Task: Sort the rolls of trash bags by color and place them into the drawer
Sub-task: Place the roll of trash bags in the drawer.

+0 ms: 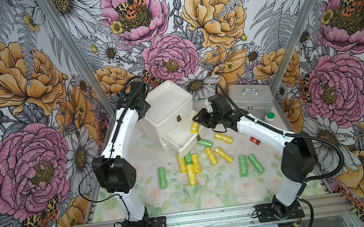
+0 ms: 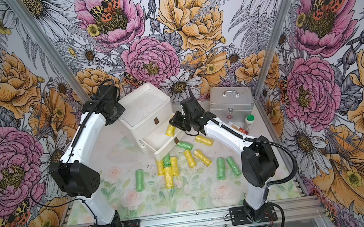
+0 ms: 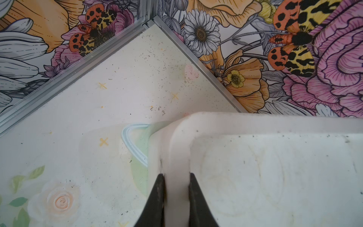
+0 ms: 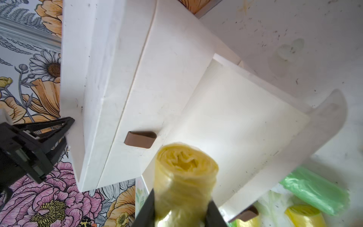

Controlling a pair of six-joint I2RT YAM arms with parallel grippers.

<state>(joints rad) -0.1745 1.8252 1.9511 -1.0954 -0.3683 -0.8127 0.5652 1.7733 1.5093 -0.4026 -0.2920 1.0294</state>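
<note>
The drawer (image 1: 168, 106) (image 2: 145, 104) is a white chest at the back centre, with a lower drawer (image 1: 180, 142) (image 4: 245, 110) pulled out and bare white inside. My left gripper (image 3: 176, 176) is shut on the raised rim (image 3: 178, 149) of the chest's top at its left side. My right gripper (image 1: 197, 120) (image 2: 172, 123) (image 4: 182, 194) is shut on a yellow roll (image 1: 194, 127) (image 4: 184, 176), held just above the open drawer's right side. Loose yellow rolls (image 1: 190, 164) and green rolls (image 1: 243, 165) lie on the mat in front of the chest.
A silver metal case (image 1: 250, 98) stands at the back right, with a white green-capped bottle (image 1: 269, 117) and a small red box (image 1: 254, 140) in front of it. One green roll (image 1: 162, 177) lies alone to the left. Several rolls crowd the open drawer's front.
</note>
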